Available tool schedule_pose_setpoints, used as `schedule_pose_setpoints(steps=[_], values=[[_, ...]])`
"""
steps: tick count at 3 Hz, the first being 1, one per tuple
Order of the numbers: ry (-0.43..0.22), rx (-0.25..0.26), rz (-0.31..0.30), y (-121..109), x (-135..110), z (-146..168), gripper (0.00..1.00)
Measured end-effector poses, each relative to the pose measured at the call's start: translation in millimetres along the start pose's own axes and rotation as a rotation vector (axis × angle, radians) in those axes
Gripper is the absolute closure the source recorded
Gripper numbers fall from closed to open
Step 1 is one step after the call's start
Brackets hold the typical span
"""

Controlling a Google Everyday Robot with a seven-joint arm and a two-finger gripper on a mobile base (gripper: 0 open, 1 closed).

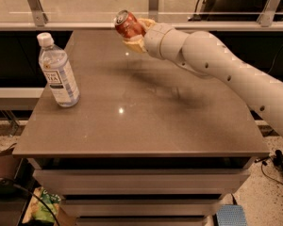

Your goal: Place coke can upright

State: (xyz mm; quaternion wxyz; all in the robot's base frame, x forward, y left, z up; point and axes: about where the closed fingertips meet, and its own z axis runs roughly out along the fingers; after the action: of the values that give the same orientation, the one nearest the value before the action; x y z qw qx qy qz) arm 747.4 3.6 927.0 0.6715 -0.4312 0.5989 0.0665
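The white arm [226, 67] reaches in from the right, over the far part of the brown tabletop [146, 121]. Its end effector [136, 32] is pinching the coke can [128, 24] between pale fingers [133, 44], one above the can and one below it. The coke can hangs in the air above the tabletop's far edge, tilted, with its silver top facing up and to the left. A clear water bottle [59, 72] with a white cap stands upright on the tabletop's left side, well apart from the can.

Office-like: glass railing [85, 6], jaws above table [132, 131]
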Motion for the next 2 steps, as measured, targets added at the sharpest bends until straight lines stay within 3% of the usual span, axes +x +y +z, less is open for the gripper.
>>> schedule_pose_setpoints(steps=[2], values=[[-0.029, 0.025, 0.059, 19.0, -11.4, 6.5, 1.0]])
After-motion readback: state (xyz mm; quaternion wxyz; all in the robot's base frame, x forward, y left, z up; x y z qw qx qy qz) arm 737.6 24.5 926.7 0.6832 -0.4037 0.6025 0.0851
